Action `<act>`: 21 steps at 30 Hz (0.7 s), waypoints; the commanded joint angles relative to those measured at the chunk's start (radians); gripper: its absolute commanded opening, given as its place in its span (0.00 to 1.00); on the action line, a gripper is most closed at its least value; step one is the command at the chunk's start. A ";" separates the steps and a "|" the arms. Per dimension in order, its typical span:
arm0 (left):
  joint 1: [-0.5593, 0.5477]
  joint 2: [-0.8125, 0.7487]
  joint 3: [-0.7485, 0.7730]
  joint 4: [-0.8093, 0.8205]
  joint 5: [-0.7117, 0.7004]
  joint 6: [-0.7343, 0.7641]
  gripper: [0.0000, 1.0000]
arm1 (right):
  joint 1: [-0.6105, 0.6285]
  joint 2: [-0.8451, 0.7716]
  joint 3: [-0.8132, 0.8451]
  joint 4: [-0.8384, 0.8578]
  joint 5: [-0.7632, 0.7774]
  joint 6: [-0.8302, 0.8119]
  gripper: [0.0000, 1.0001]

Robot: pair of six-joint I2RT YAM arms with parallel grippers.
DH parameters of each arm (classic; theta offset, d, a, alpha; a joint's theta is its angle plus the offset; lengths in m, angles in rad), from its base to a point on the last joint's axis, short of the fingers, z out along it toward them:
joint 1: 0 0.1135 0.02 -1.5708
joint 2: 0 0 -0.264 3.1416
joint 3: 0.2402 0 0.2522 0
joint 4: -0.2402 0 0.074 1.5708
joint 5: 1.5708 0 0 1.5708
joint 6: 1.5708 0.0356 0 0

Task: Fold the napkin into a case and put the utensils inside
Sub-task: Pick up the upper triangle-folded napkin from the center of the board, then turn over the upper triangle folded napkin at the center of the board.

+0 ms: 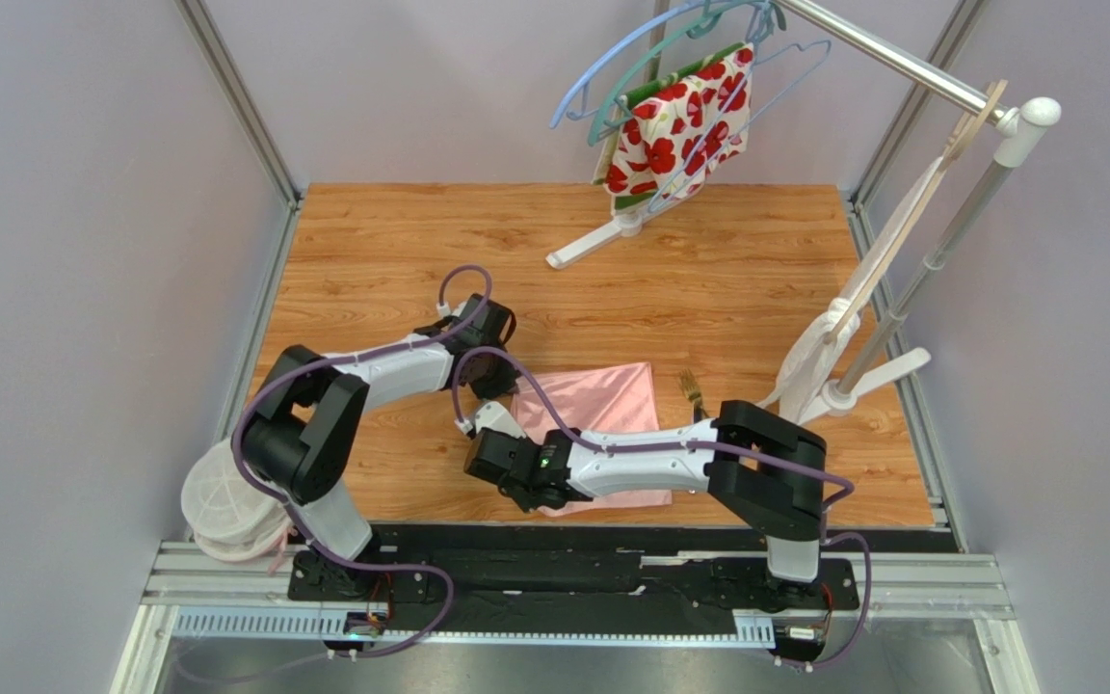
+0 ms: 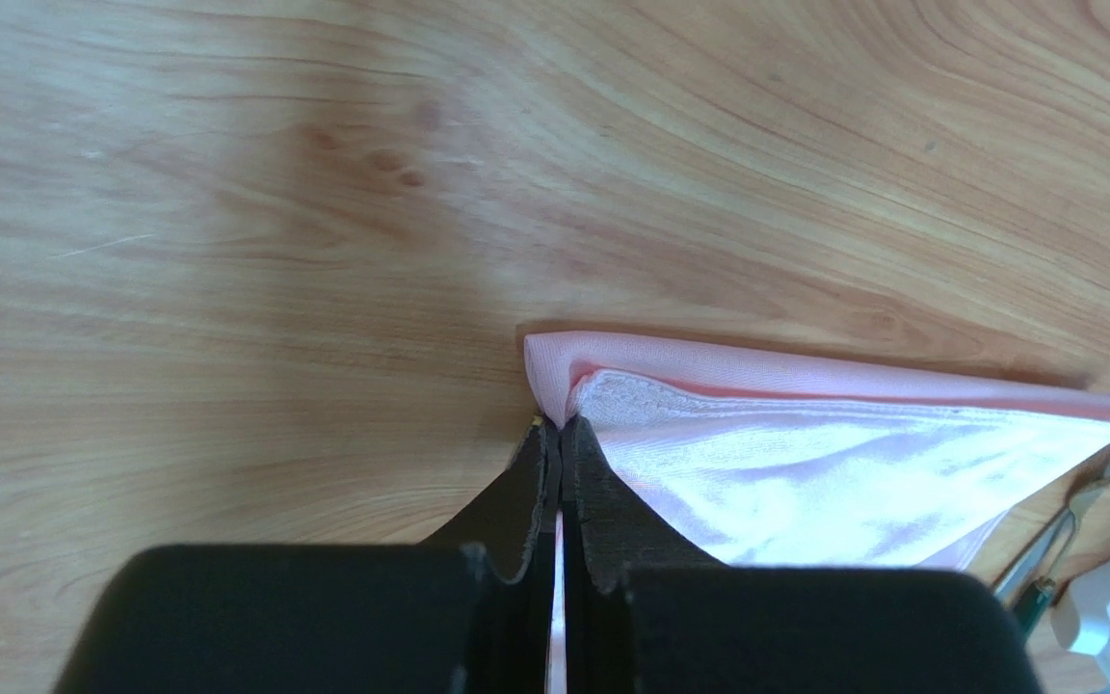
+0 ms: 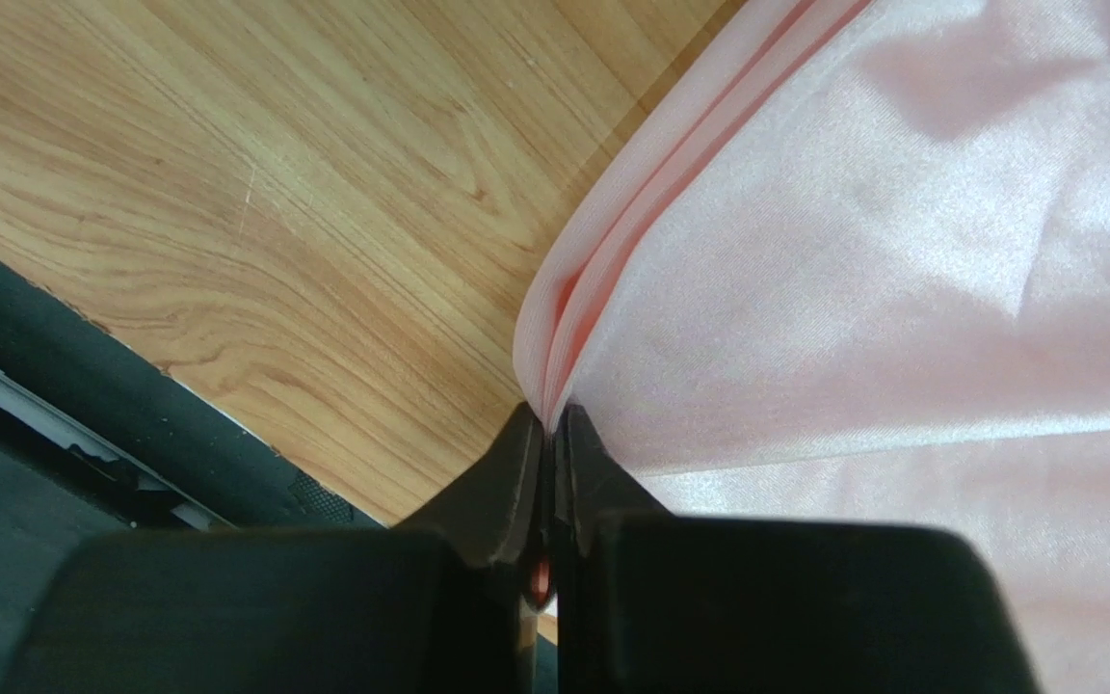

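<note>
The light-pink napkin (image 1: 607,409) lies folded on the wooden table between the two arms. My left gripper (image 1: 506,388) sits at its far left corner; in the left wrist view the gripper (image 2: 561,428) is shut on that corner of the napkin (image 2: 836,470). My right gripper (image 1: 500,470) is at the near left corner, where it (image 3: 552,422) is shut on the layered edge of the napkin (image 3: 879,289). A fork (image 1: 691,388) lies just right of the cloth. Slim utensils (image 2: 1056,550) show at the edge of the left wrist view.
A white clothes rack (image 1: 824,362) stands at the right, with hangers and a red-and-white floral cloth (image 1: 684,123) at the back. A white round container (image 1: 228,506) sits by the left arm's base. The black base rail (image 3: 112,420) runs along the near table edge.
</note>
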 commanded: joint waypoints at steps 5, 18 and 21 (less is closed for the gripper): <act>0.096 -0.298 -0.069 -0.138 -0.132 0.078 0.00 | 0.003 0.005 0.180 -0.043 -0.101 -0.118 0.00; 0.260 -0.877 0.238 -0.575 -0.417 0.466 0.00 | -0.022 -0.065 0.438 0.381 -0.800 0.021 0.00; 0.260 -0.840 0.333 -0.551 -0.397 0.534 0.00 | -0.077 -0.095 0.293 0.717 -0.912 0.245 0.00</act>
